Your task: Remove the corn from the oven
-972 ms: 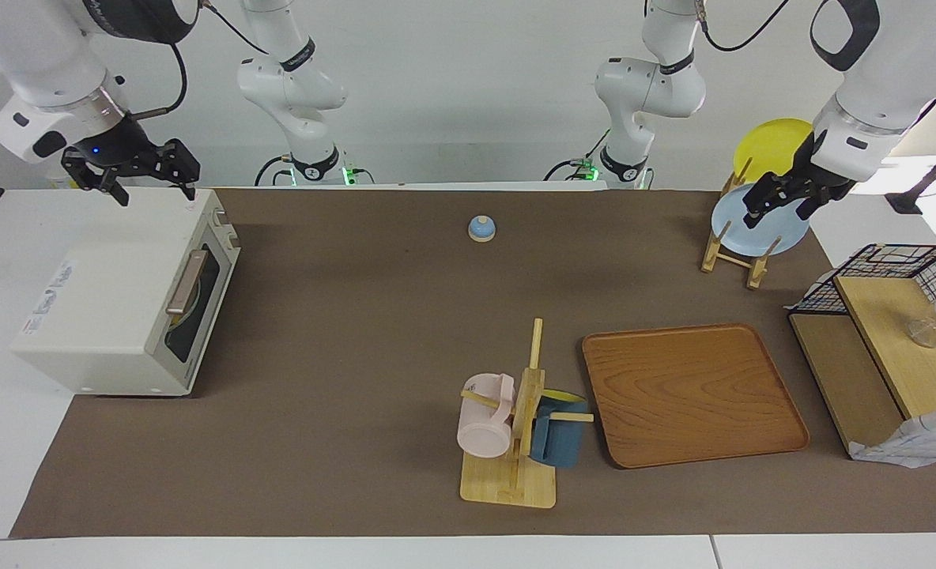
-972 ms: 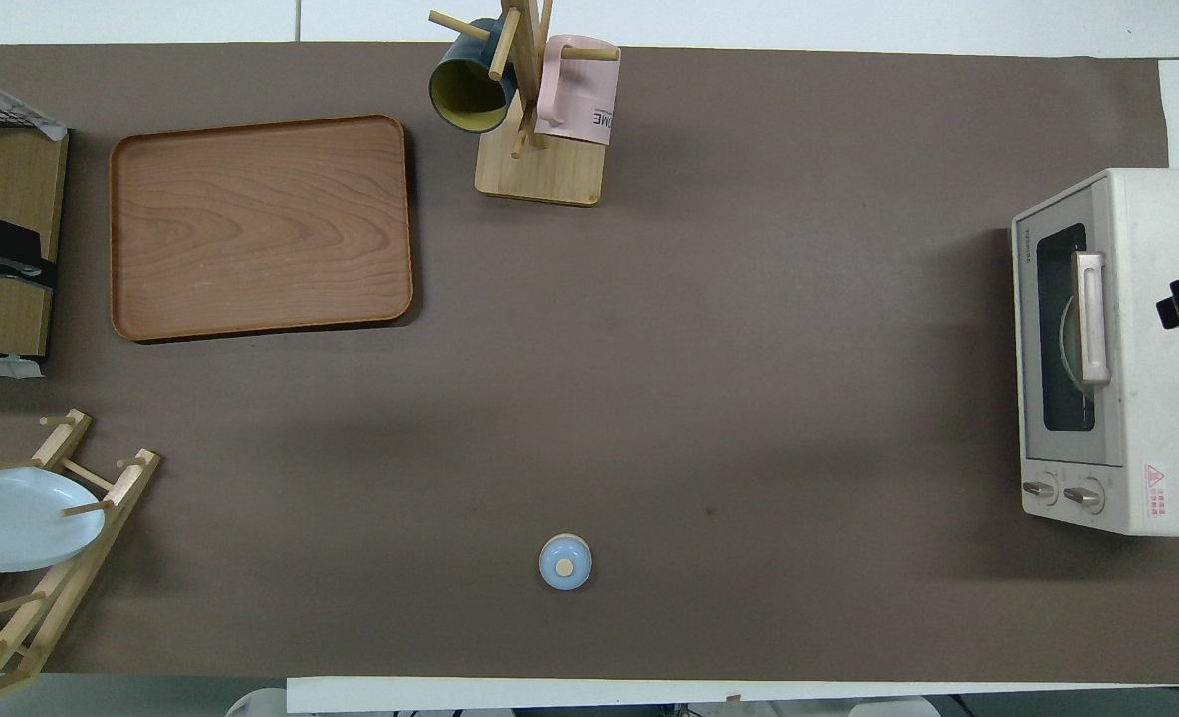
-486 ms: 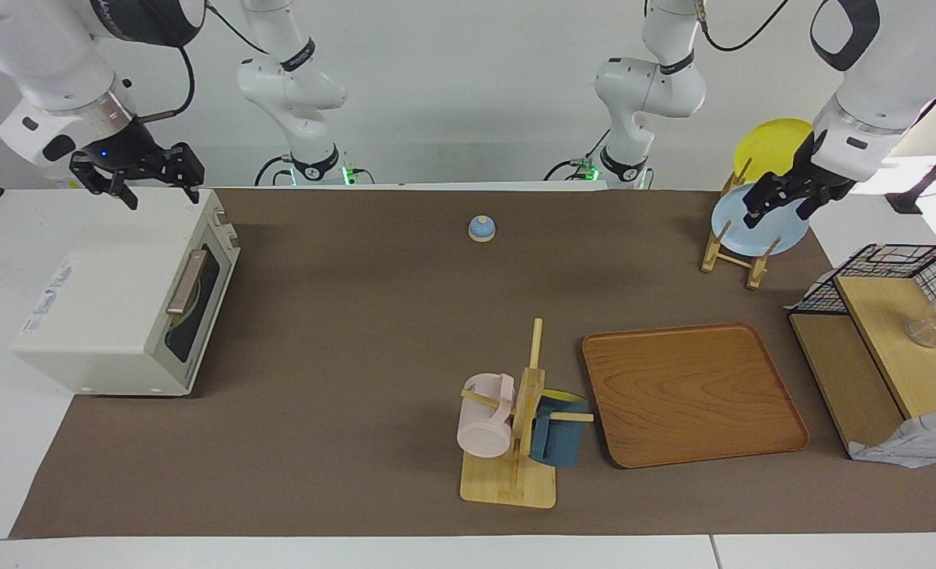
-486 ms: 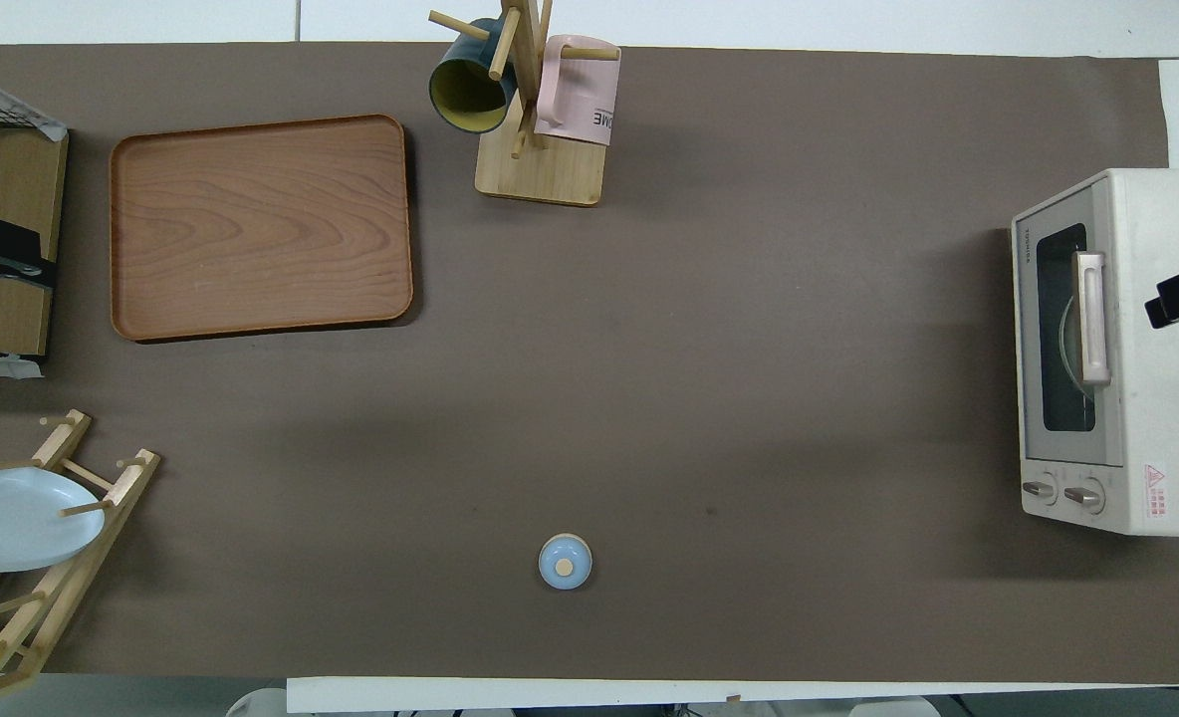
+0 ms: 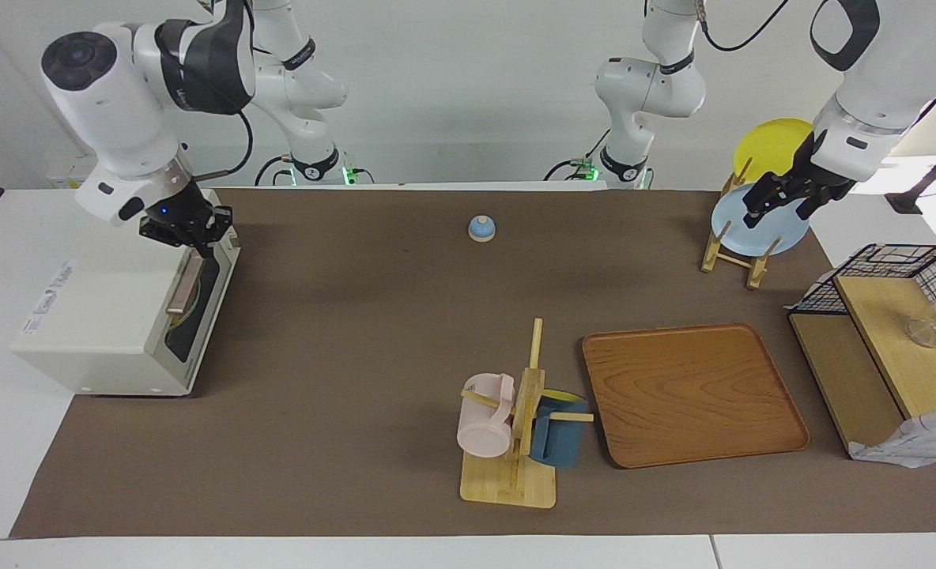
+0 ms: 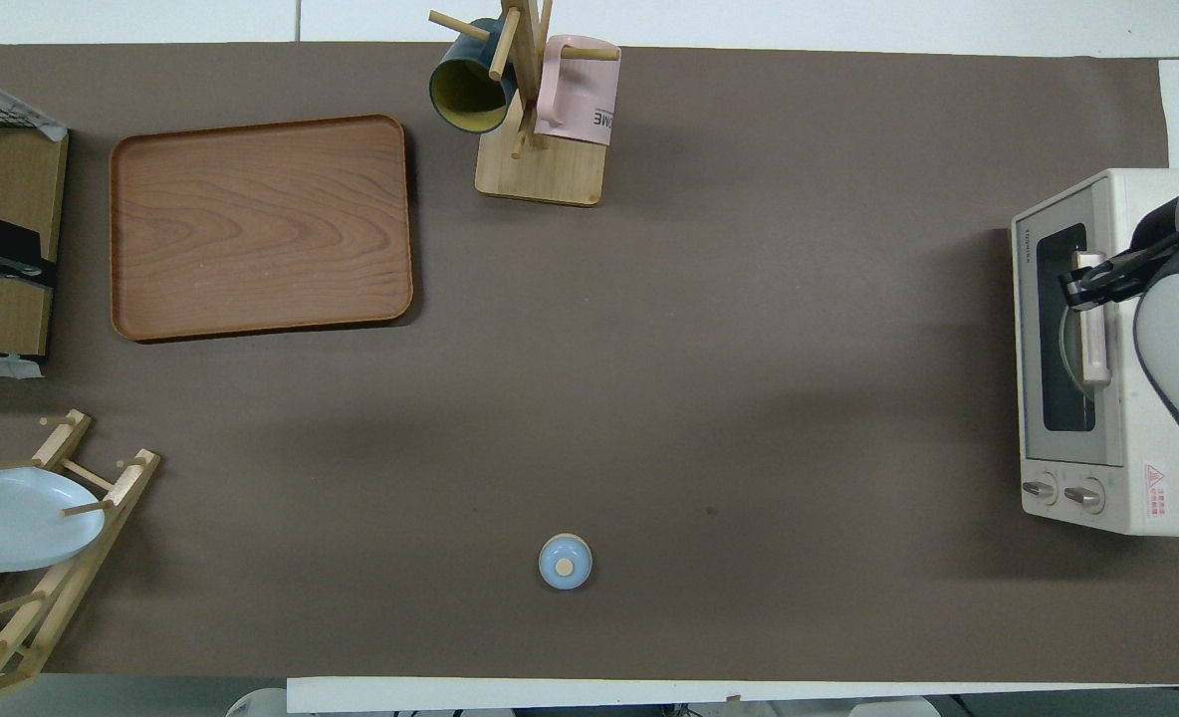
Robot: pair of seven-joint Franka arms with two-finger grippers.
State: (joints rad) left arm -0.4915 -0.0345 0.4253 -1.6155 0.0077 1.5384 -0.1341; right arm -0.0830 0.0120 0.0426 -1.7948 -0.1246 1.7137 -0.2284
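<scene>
cream-white boxy toaster oven [image 5: 112,316] is sitting at the right arm's end, door closed | corn is hiding, not seen | right gripper [image 5: 199,237] is hanging over its tan bar handle [image 5: 186,282], grip unclear | left gripper [image 5: 780,201] is waiting over the wooden plate rack [image 5: 733,253], grip unclear

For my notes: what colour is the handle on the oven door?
Light tan handle on the cream-white oven; the overhead view shows it best.

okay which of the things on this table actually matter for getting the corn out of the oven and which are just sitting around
Matter: the oven, door shut; its handle; the right gripper over that handle. No corn shows.

Sitting around: wooden tray, mug tree, plate rack, blue knob, wire basket; left gripper waits over the plate rack.
</scene>
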